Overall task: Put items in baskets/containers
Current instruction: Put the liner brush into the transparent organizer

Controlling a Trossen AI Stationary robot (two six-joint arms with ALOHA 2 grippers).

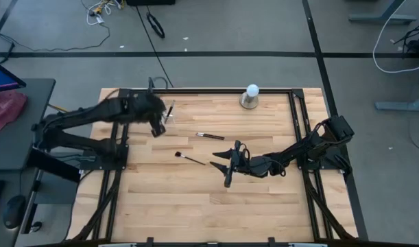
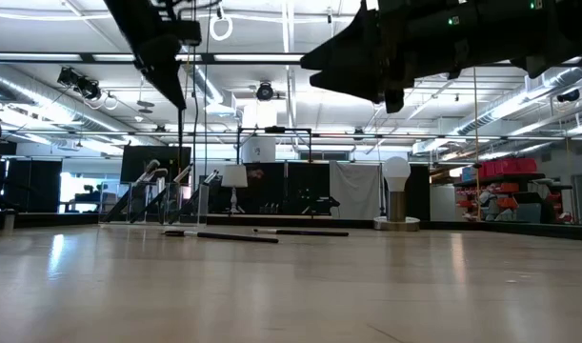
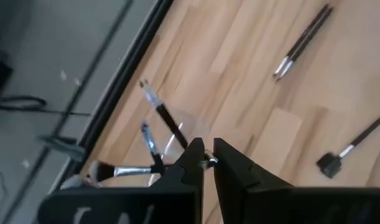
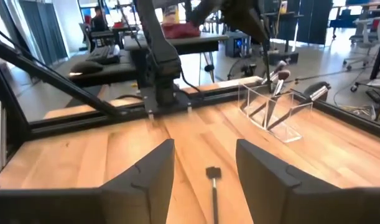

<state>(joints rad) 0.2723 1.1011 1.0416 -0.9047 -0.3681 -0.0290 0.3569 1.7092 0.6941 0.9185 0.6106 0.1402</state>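
Two light, stiff makeup brushes (image 1: 210, 136) lie on the bench; right gripper (image 1: 228, 167) jaws spread empty above one's slim handle, left gripper (image 1: 156, 127) jaws closed on a brush (image 1: 170, 110) over the clear holder (image 4: 275, 112).

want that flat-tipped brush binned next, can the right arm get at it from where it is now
Probably yes. The right gripper hangs open just beside the flat-tipped brush, which lies alone on bare wood directly ahead of its fingers in the right wrist view; nothing stands between them.
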